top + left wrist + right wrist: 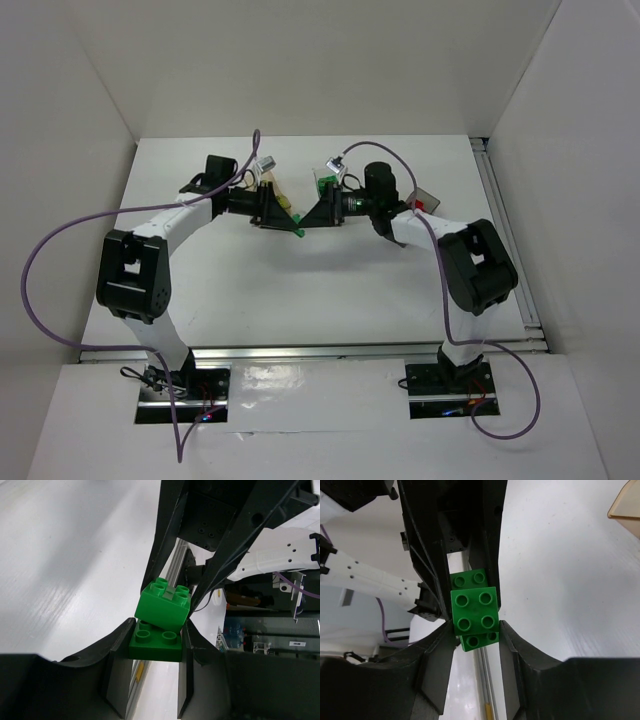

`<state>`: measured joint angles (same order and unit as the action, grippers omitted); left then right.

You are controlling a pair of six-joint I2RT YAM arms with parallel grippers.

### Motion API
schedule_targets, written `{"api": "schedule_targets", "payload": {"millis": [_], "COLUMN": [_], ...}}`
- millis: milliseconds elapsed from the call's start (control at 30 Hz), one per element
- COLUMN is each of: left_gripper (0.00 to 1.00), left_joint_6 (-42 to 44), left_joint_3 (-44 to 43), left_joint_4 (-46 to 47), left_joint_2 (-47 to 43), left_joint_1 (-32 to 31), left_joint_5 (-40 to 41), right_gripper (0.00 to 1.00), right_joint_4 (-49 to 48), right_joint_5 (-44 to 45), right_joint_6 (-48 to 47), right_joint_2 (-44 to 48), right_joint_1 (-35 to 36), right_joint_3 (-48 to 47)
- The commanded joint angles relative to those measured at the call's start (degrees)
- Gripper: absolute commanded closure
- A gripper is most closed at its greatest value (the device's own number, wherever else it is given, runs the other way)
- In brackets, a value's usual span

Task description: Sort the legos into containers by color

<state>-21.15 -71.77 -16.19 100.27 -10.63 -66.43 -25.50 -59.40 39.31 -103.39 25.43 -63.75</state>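
Orange-tan translucent bin [626,505] is cut off; near it, joined green studded bricks [475,611] are grasped by left hand [156,647] and right hand [476,630].

The white counter [300,290] has a plain, matte surface. A silver metal rail [320,350] runs along its near edge, and a second rail [505,240] along its right edge. White walls [330,60] stand behind the left, far and right edges.

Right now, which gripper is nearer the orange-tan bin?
Left. The left gripper is just beside the orange-tan bin; the right gripper is slightly farther right, at the green bricks.
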Motion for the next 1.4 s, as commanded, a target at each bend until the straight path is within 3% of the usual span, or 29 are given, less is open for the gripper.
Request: {"api": "schedule_targets", "payload": {"millis": [0, 67, 300, 467, 633, 767, 833, 867, 933, 1000, 1133, 1267, 1367], "left_gripper": [1.0, 1.0, 1.0, 1.0, 1.0, 1.0, 1.0, 1.0, 1.0, 1.0, 1.0, 1.0, 1.0], "left_joint_6": [2.07, 2.07, 2.6, 2.6, 2.6, 2.07, 0.84, -0.11, -0.65, -2.22, -6.71, -10.58, -11.11], "left_joint_3": [-1.71, -1.71, -1.71, -1.71, -1.18, -1.79, -3.89, -5.3, -9.68, -11.55, -14.1, -15.85, -18.13], "left_joint_4": [0.1, 0.1, -0.51, -1.04, -1.57, -1.57, -5.58, -8.13, -12.36, -14.05, -14.58, -13.0, -12.99], "left_joint_2": [-0.16, -0.16, -0.16, -0.69, -0.16, 0.37, -0.51, -1.38, -1.91, -2.53, -2.53, -1.22, 0.54], "left_joint_1": [-0.44, -0.44, -0.44, -0.44, -0.44, -0.44, -1.05, -1.58, -3.5, -4.83, -6.15, -6.68, -7.2], "left_joint_5": [-0.98, -0.98, -0.98, -0.98, -0.98, 1.82, 11.63, 23.42, 32.82, 41.16, 48.93, 50.97, 50.97], "right_gripper": [0.53, 0.61, 0.69, 0.72, 0.72, 0.72, 0.72, 0.72, 0.72, 0.72, 0.72, 0.71, 0.65], "right_joint_4": [-14.75, -15.29, -11.16, -4.04, -3.51, 9.03, 19.8, 23.09, 30.38, 33.31, 36.38, 40.17, 38.96], "right_joint_5": [-3.01, -3.01, 3.13, 9.03, 15.18, 22.81, 33.74, 37.73, 48.0, 52.78, 57.54, 60.01, 61.32], "right_joint_6": [8.05, 8.06, 6.83, 4.02, 4.02, -0.71, -4.93, -7.21, -8.8, -10.47, -12.33, -14.7, -16.02], "right_joint_2": [-0.49, -0.49, 1.44, 3.55, 7.15, 6.54, 5.05, 3.48, 1.45, -1.97, -7.77, -14.02, -14.03], "right_joint_1": [-0.82, -0.82, -2.14, -4.34, -5.56, -5.57, -4.78, -3.91, -3.37, -2.23, -1.71, -0.56, -0.56], "right_joint_3": [1.78, 2.49, 3.54, 3.02, 3.54, -1.72, -6.62, -8.48, -13.04, -15.61, -21.32, -27.92, -28.45]}}
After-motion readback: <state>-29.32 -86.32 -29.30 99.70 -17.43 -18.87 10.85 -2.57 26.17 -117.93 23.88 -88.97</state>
